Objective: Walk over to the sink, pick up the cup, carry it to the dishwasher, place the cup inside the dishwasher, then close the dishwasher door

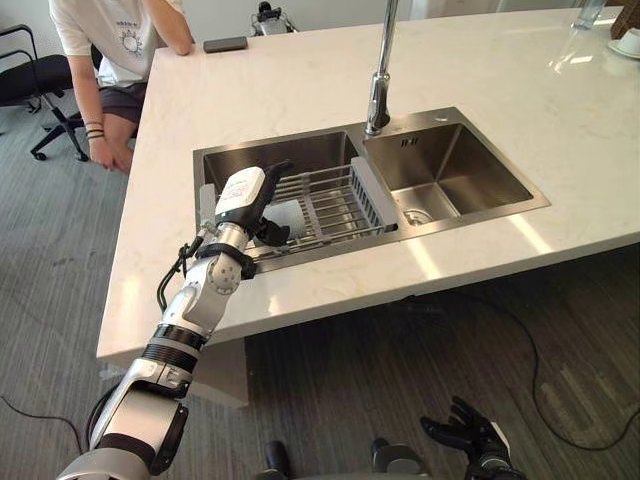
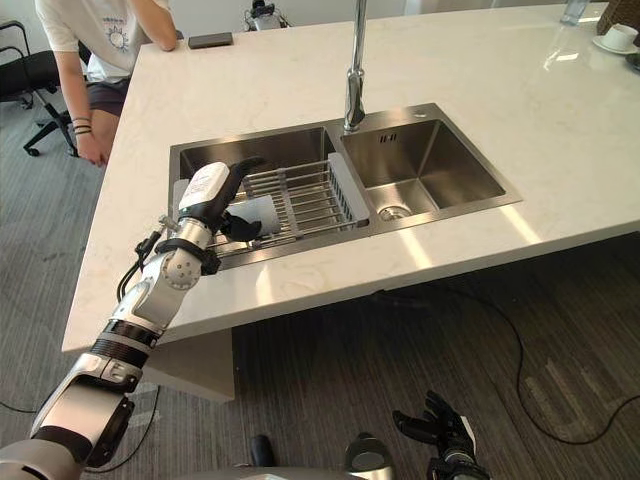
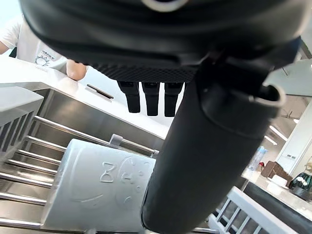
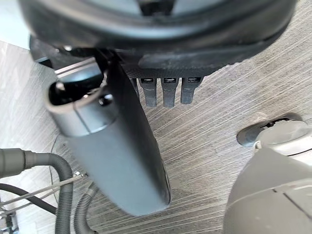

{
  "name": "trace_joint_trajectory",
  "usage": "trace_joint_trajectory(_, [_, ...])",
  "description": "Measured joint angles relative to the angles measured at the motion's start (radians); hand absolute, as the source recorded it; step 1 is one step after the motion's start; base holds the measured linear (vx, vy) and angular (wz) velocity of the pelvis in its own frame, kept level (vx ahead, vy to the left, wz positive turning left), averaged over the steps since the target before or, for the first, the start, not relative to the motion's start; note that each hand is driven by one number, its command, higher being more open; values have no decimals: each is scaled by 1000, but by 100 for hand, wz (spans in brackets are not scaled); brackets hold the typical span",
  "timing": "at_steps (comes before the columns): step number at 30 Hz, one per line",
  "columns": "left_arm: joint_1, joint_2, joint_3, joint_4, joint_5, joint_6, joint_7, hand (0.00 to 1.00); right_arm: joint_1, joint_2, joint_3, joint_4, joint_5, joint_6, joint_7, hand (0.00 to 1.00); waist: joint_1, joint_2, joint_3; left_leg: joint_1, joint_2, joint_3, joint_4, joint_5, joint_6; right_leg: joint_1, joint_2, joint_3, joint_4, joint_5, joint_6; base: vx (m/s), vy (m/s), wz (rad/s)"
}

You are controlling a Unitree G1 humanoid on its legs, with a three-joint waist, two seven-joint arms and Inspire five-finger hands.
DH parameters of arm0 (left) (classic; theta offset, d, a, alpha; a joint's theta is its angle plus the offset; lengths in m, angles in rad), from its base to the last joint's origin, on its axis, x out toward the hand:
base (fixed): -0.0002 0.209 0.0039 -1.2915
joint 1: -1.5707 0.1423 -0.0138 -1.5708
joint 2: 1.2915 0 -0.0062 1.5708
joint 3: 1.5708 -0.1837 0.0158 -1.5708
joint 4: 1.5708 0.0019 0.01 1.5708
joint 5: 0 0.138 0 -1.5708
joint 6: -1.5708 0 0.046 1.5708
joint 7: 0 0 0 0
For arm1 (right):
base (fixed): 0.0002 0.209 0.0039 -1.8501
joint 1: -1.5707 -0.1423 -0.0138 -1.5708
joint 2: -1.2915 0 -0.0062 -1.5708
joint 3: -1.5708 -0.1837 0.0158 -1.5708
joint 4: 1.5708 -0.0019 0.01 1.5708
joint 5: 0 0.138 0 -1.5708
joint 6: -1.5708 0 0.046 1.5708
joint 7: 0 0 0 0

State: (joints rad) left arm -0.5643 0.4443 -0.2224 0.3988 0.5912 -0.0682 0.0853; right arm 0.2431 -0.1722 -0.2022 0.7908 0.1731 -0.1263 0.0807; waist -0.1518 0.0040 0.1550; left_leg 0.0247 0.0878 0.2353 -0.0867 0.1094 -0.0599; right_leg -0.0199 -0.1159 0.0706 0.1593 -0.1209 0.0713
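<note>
- Right hand (image 1: 470, 432) hangs low near the floor, fingers spread and holding nothing. It looks parked, with no job in this step.
- Left hand (image 1: 247, 197) reaches over the counter edge into the left basin, fingers straight and thumb held apart. The hand is wide open and not closed on anything.
- Cup (image 3: 102, 190), pale with an embossed side, sits in the dish rack (image 1: 335, 200) just past the left hand's palm, between fingers and thumb. The hand seems set that way to bracket the cup before closing; I cannot tell if it touches.
- Cup orientation: it appears to lie on its side on the rack wires, long axis roughly level. I can't tell which end is the mouth, as the hand covers part of it.
- The rack spans the left basin of the sink (image 1: 480, 170); the right basin is bare down to its drain.
- Faucet (image 1: 380, 80) stands behind the divider, clear of the reach.
- Countertop (image 1: 500, 70) beyond carries a dark phone (image 1: 225, 44) and a cup on a saucer (image 1: 628, 42) at the far corner.
- A person (image 1: 110, 50) sits at the far left end, well apart from the arm.
</note>
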Motion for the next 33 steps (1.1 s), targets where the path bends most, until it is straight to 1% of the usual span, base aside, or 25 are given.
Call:
trace_joint_trajectory(3, [0,20,-1,3,0,-1,-3,90,0,0,13,-4,0,-1,1,90,0,2,6,0,1,6,0,-2,-2,-3,1,4,-1,0,0,7,-8,-5])
trace_joint_trajectory(7, [-1,31,-4,6,13,-3,-8,90,-2,-1,13,-24,0,-4,1,90,-1,12,12,-7,1,8,0,-3,-4,-9,1,5,0,0,0,7,-4,-2])
trace_joint_trajectory(9, [-15,46,-32,20,25,-4,-19,90,-11,-4,13,-24,0,-8,3,90,0,12,20,-9,1,12,0,-3,-4,-18,2,12,9,0,0,1,-8,-7])
trace_joint_trajectory(10, [-52,58,-63,57,29,-6,-31,90,-22,-6,13,-27,0,-9,4,90,2,12,35,-11,1,16,0,-3,-3,-24,2,16,15,0,0,-26,-5,-8])
trace_joint_trajectory(12, [-94,59,-65,90,29,-8,-46,90,-31,-8,13,-32,0,-9,5,90,2,11,41,-22,-1,21,0,-1,-1,-40,2,24,27,0,0,-25,-2,-9])
trace_joint_trajectory(13, [-134,62,-75,131,29,-5,-53,90,-36,-8,13,-42,0,-9,7,90,1,10,46,-30,-3,25,1,1,2,-54,2,31,35,0,0,-24,0,-11])
trace_joint_trajectory(14, [-177,70,-93,169,29,-2,-64,90,-39,-8,14,-58,0,-9,9,90,1,9,62,-32,-4,29,5,2,3,-60,1,36,43,0,0,-23,0,-11])
trace_joint_trajectory(15, [-191,78,-103,181,29,0,-71,90,-40,-8,15,-64,1,-9,11,90,0,9,67,-36,-4,32,6,2,3,-67,1,40,48,0,0,-43,-2,-13])
trace_joint_trajectory(16, [-213,89,-116,199,29,0,-87,30,-43,-8,16,-71,1,-9,14,90,-2,7,73,-47,-3,40,10,2,4,-85,2,48,56,0,0,-45,-8,-19])
trace_joint_trajectory(18, [-236,94,-116,206,28,1,-95,30,-45,-8,16,-77,1,-9,16,90,0,6,89,-55,-2,53,14,2,4,-105,5,62,70,0,0,-48,-12,-17])
trace_joint_trajectory(20, [-287,98,-121,228,28,0,-110,30,-46,-8,22,-77,1,-7,21,90,1,2,105,-62,0,60,19,2,4,-119,7,69,81,0,0,-33,-13,-10])
trace_joint_trajectory(23, [-318,113,-124,244,22,3,-119,30,-46,-8,42,-90,3,-6,24,90,-1,0,108,-76,2,73,24,2,4,-143,11,83,92,0,0,-26,-12,-13])
trace_joint_trajectory(25, [-341,127,-156,244,16,1,-120,30,-44,-7,54,-91,3,-5,27,90,-2,0,108,-79,2,77,24,2,4,-153,12,89,97,0,1,3,-13,-8])
trace_joint_trajectory(29, [-358,128,-178,237,-23,-4,-133,30,-42,4,54,-93,4,-5,29,90,-2,-2,109,-80,2,77,24,2,4,-152,11,88,96,0,1,0,0,0])
trace_joint_trajectory(33, [-352,128,-198,177,-60,-4,-134,30,-42,6,54,-93,24,-5,29,90,0,-6,111,-81,0,69,24,2,5,-148,9,81,93,0,1,-2,-7,6])
